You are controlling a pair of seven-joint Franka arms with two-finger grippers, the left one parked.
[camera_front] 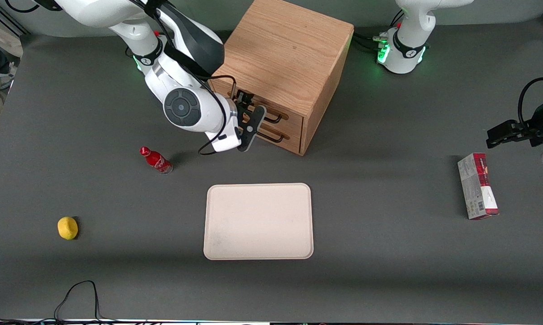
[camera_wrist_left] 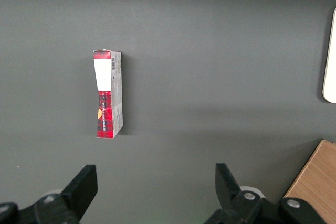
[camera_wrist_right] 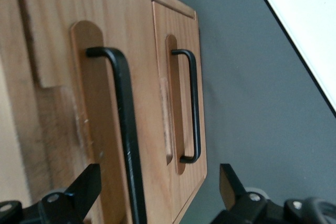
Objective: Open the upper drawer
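Note:
The oak cabinet [camera_front: 285, 49] stands at the back of the table, its two drawers facing the tray. The upper drawer [camera_front: 294, 118] is closed, and so is the lower drawer [camera_front: 292, 141]. My right gripper [camera_front: 252, 128] hangs close in front of the drawer fronts, open and empty. In the right wrist view the upper drawer [camera_wrist_right: 105, 35] shows its long black wire handle [camera_wrist_right: 125, 129], which runs between my spread fingers, close to one finger [camera_wrist_right: 86, 187] and not touched. The lower drawer's handle [camera_wrist_right: 193, 103] lies beside it. My gripper [camera_wrist_right: 157, 195] holds nothing.
A cream tray [camera_front: 259, 221] lies nearer the front camera than the cabinet. A small red bottle [camera_front: 156, 160] lies beside my arm. A yellow lemon [camera_front: 67, 227] sits toward the working arm's end. A red and white carton [camera_front: 477, 186] lies toward the parked arm's end.

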